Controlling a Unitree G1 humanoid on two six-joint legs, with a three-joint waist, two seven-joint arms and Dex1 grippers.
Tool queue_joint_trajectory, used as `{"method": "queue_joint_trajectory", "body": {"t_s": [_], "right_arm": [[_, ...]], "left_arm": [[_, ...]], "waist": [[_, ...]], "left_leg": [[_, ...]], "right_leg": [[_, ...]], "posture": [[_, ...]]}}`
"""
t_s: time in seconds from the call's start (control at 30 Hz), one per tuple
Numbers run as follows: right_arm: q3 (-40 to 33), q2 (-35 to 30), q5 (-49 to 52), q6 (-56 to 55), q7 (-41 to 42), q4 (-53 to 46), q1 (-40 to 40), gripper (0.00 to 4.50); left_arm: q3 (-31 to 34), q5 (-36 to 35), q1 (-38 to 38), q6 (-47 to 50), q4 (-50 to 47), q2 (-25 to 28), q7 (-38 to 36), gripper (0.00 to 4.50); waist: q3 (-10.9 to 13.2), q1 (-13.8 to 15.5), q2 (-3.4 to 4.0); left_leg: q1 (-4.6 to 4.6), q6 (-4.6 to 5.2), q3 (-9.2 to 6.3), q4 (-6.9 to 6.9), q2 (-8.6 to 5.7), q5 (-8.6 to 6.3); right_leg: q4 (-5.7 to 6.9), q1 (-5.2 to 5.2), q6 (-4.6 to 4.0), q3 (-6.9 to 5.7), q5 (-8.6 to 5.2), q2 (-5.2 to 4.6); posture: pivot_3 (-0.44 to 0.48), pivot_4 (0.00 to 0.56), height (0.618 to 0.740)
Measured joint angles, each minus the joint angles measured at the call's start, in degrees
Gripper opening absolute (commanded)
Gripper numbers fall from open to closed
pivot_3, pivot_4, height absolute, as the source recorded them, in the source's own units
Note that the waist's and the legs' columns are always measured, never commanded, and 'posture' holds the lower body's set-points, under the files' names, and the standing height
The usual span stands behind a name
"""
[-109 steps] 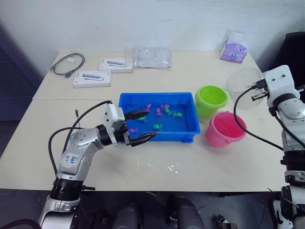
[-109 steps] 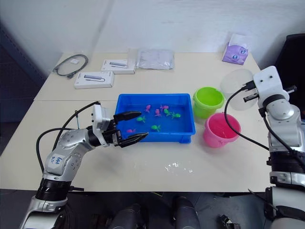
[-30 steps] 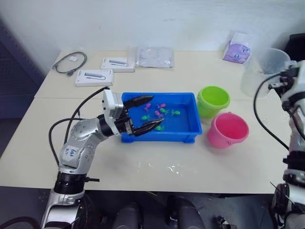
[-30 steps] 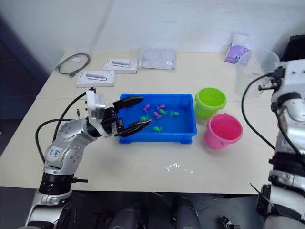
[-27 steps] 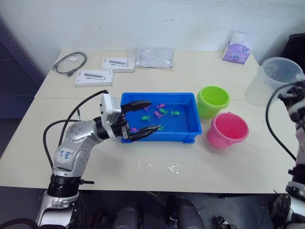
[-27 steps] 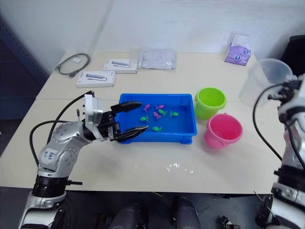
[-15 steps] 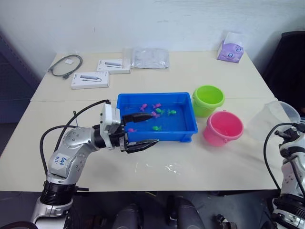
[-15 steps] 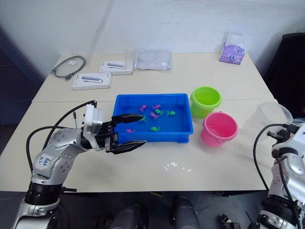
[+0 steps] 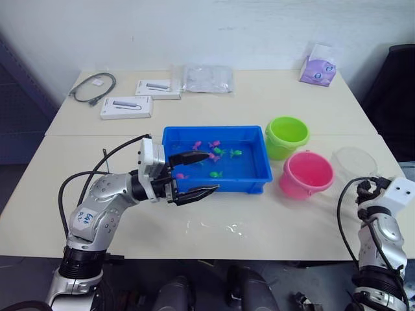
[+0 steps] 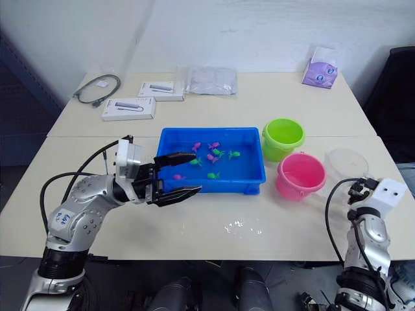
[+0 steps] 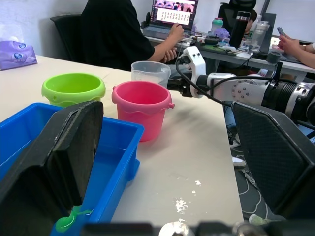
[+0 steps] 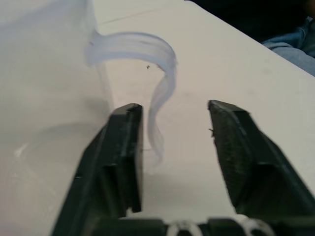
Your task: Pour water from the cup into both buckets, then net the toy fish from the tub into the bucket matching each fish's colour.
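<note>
**Inspector A:** Where is the cup found?

**Inspector B:** The cup (image 10: 345, 163) is seen standing upright on the table (image 10: 272, 223) at the robot's right, just beside the pink bucket (image 10: 300, 175). Its handle (image 12: 152, 73) is seen between the fingers of the right gripper (image 12: 174, 152). Those fingers are spread, with a gap on both sides of the handle, so nothing is clamped.

**Inspector A:** And the left gripper?

**Inspector B:** The left gripper (image 10: 178, 173) is held wide apart and empty at the near left corner of the tub (image 10: 256, 178). One finger is seen over the tub's water, the other out over the table in front of the rim.

**Inspector A:** What is recorded of the remaining task items?

**Inspector B:** The tub is placed mid-table. Small pink and green fish (image 10: 213, 157) are scattered in its water. The green bucket (image 10: 283, 138) is set just beside the tub's far right corner, with the pink bucket in front of it, the two nearly touching. A wet patch (image 10: 237, 227) is noted on the table before the tub.

**Inspector A:** Is any writing legible?

**Inspector B:** A white sticker with blue handwriting (image 9: 87, 216) is noted on the left arm, but it cannot be read. Two flat white boxes (image 9: 126, 107), a clear packet (image 9: 206, 78), a coiled cable (image 9: 91, 87) and a purple tissue pack (image 9: 317, 70) are seen along the far edge; no print on them can be made out. In the left wrist view, a seated person in black (image 11: 115, 37) is seen at a laptop (image 11: 172, 12).
</note>
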Motion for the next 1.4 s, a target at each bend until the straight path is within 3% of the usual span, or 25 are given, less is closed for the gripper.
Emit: {"method": "queue_joint_trajectory", "body": {"t_s": [0.03,0.07,0.37,0.67,0.8,0.93,1.03,1.2,1.4], "right_arm": [[0.0,0.0,0.3,1.0,0.2,-1.6,1.5,4.35],[0.1,0.1,0.8,2.4,0.4,-4.8,4.0,4.44],[-0.3,-0.3,8.5,15.3,4.5,-26.2,21.0,4.44],[-2.4,-12.0,19.7,2.7,38.1,-46.9,32.5,4.44],[0.1,-14.3,22.2,1.2,45.3,-48.6,31.0,4.44],[7.8,-14.2,20.8,-4.2,52.9,-47.6,27.2,4.44],[15.8,-11.3,16.1,-11.1,57.5,-43.6,24.8,4.44],[22.4,-9.1,13.3,-16.2,60.1,-39.5,24.8,4.44],[24.9,-9.2,13.4,-16.3,58.1,-40.1,20.1,4.44]], "left_arm": [[0.2,-0.2,0.2,0.1,0.0,0.2,0.0,4.5],[0.5,-0.5,0.5,0.3,0.0,0.5,0.1,4.5],[6.0,-0.2,8.6,-0.8,0.9,5.5,-1.0,4.5],[22.1,3.3,23.3,-8.4,5.7,8.1,3.2,4.5],[30.2,4.1,28.1,-10.5,8.6,6.0,9.3,4.5],[37.7,4.9,32.9,-9.9,10.3,2.7,18.6,4.5],[41.2,9.4,35.0,-11.4,13.0,0.4,27.1,4.5],[43.2,10.9,38.1,-11.0,13.0,-2.3,33.7,4.5],[41.4,6.7,33.6,6.0,4.6,-1.5,41.8,4.5]], "waist": [[0.0,0.0,0.0],[0.0,0.0,0.02],[0.0,-0.1,0.04],[0.0,0.0,-0.06],[0.0,0.3,-0.71],[0.0,0.2,-0.84],[-0.1,0.4,-0.98],[-0.1,1.2,-1.02],[-0.1,1.7,-1.02]], "left_leg": [[0.0,0.0,0.0,0.0,0.0,0.0],[-0.01,0.0,-0.02,0.0,0.01,0.0],[0.0,0.01,0.05,-0.04,0.08,-0.1],[0.4,0.12,0.23,-0.07,0.25,-0.57],[0.49,0.29,0.25,-0.06,0.29,-0.74],[0.55,0.36,0.28,-0.06,0.34,-0.91],[0.57,0.27,0.3,-0.07,0.39,-0.95],[0.58,0.04,0.42,-0.07,0.4,-1.01],[0.65,0.09,0.4,-0.06,0.43,-1.3]], "right_leg": [[0.0,0.0,0.0,0.0,0.0,-0.01],[0.0,-0.01,0.0,0.0,0.0,-0.01],[-0.06,-0.02,-0.06,0.11,-0.03,0.0],[-0.15,0.1,-0.12,0.19,-0.09,0.13],[-0.23,0.19,-0.15,0.16,-0.1,0.02],[-0.29,0.2,-0.18,0.14,-0.12,-0.01],[-0.3,0.2,-0.24,0.06,-0.15,0.01],[-0.32,0.16,-0.26,0.11,-0.16,-0.04],[-0.19,0.15,-0.35,0.09,-0.21,-0.04]], "posture": [[0.0,0.15,0.74],[0.0,0.15,0.74],[0.0,0.15,0.74],[0.0,0.15,0.74],[0.0,0.15,0.74],[0.0,0.15,0.74],[0.0,0.15,0.74],[0.0,0.15,0.74],[0.0,0.15,0.74]]}}
